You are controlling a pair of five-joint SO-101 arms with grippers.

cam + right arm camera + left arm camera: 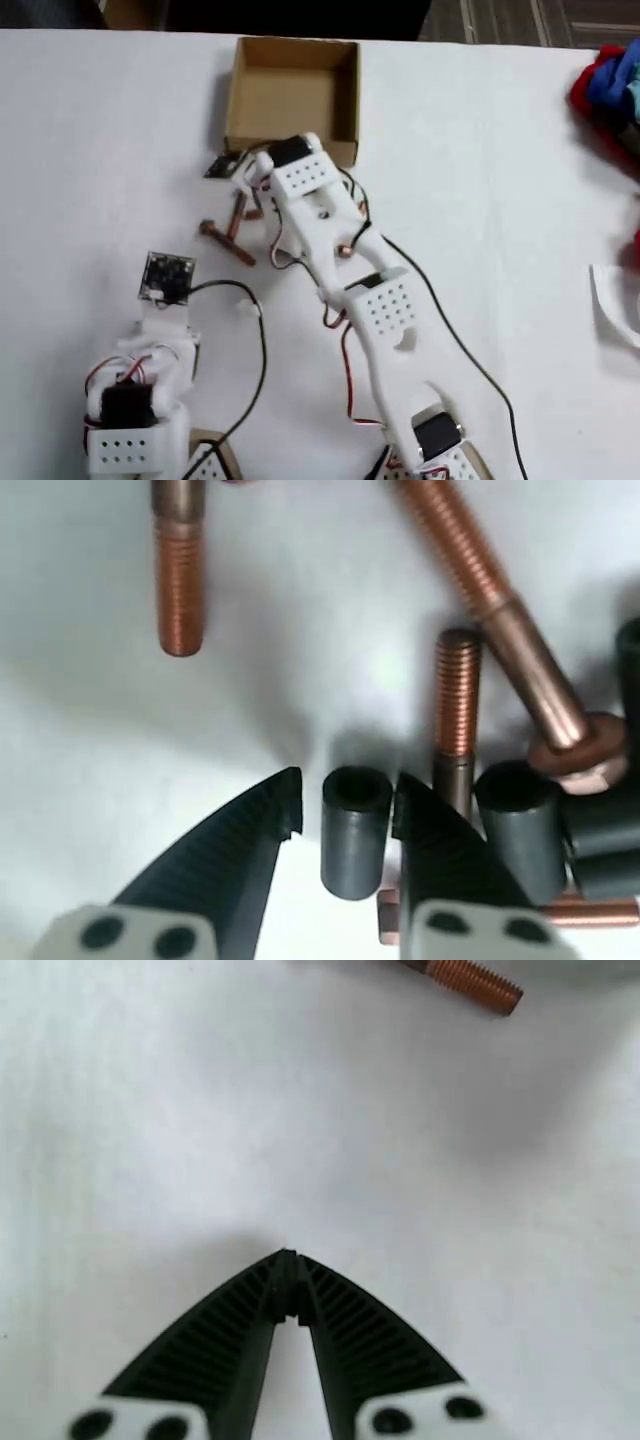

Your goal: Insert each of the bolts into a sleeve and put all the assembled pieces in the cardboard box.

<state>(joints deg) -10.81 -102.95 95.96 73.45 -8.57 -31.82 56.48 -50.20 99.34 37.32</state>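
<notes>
In the right wrist view, the right gripper (345, 790) sits low in the frame with its jaws open. A dark sleeve (355, 830) lies between them, not yet squeezed, and a sliver of white table (300, 680) shows at the sleeve's left.

We judge the step in hand to be taking hold of this sleeve. To do it well, we would close slowly and squarely on its middle. A second sleeve (520, 825) and a short bolt (457, 695) lie just right of the right-hand finger and could be nudged or pinched.

We count four copper bolts here. Besides the short one, there is a bolt (180, 570) at upper left, a long bolt (490, 600) running diagonally at upper right, and what looks like a fourth bolt (590, 912) at the bottom right edge. We count at least three sleeves, but the dark shapes at the right edge are too crowded to separate.

The left gripper (288, 1265), low in its own view, is closed on nothing, with its tips touching. One cardboard box (290, 95) lies at top centre of the high view, above the pile.
</notes>
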